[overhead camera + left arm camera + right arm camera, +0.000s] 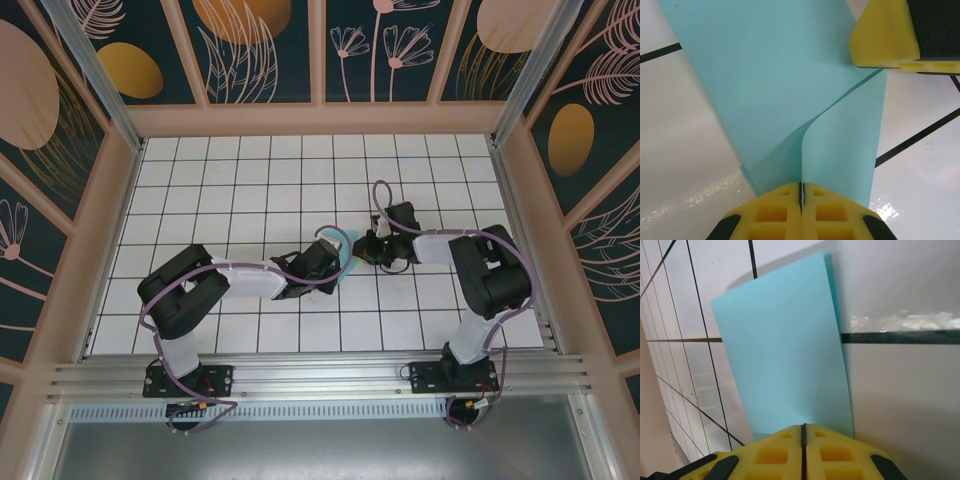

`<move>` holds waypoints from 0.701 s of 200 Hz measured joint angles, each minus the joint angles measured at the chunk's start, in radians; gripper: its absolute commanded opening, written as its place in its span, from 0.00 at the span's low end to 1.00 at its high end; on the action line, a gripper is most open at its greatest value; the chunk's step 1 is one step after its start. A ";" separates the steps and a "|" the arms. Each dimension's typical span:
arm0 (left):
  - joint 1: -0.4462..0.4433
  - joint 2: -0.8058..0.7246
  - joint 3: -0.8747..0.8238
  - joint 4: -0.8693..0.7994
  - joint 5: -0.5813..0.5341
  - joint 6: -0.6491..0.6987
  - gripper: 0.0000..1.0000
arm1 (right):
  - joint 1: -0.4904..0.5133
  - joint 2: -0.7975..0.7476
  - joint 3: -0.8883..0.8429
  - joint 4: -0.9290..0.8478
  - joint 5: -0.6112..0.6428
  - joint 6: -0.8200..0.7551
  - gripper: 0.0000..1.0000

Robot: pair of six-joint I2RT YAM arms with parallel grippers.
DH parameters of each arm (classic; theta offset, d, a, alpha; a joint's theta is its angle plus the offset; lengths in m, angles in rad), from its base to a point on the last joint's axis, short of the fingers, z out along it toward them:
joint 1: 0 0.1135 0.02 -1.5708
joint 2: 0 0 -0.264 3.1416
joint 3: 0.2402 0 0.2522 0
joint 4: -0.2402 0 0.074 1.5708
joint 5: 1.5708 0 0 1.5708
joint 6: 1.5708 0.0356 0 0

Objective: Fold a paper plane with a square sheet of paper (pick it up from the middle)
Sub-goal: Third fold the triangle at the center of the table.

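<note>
The folded paper (780, 85) is held up off the tiled table (240, 170) at its middle. The left gripper (801, 192) has its jaws closed on one edge. The right gripper (803, 432) is clamped on the opposite side, its yellow tip covering a corner. Patterned walls (270, 50) stand well apart.

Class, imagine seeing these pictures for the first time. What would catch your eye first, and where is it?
The light cyan sheet of paper stands out at the middle of the white gridded table. The left hand and the right hand, yellow-fingered, each pinch it from opposite sides. Dark flower-print panels wall the table.
</note>
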 measured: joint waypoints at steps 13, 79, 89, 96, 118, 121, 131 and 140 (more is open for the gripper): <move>0.000 0.000 0.000 0.000 0.000 0.000 0.00 | -0.001 0.001 -0.007 0.003 0.005 0.000 0.11; 0.000 0.000 0.000 -0.002 0.004 -0.001 0.00 | -0.006 -0.006 -0.022 0.005 0.017 0.000 0.10; 0.000 0.000 0.000 -0.002 0.007 -0.001 0.00 | -0.008 -0.036 -0.030 -0.005 0.025 0.001 0.10; 0.000 0.000 0.001 -0.002 0.008 -0.001 0.00 | -0.008 -0.063 -0.038 -0.007 0.025 0.002 0.10; 0.003 0.000 0.002 -0.003 0.012 -0.001 0.00 | 0.001 -0.158 -0.080 0.023 0.016 0.028 0.10; 0.003 0.000 0.002 -0.003 0.012 -0.001 0.00 | 0.003 -0.167 -0.086 0.029 0.013 0.031 0.10; 0.003 0.000 0.003 -0.005 0.012 -0.001 0.00 | 0.022 -0.190 -0.109 0.057 0.010 0.053 0.09; 0.003 0.000 0.004 -0.006 0.012 -0.001 0.00 | 0.044 -0.197 -0.131 0.081 0.008 0.071 0.09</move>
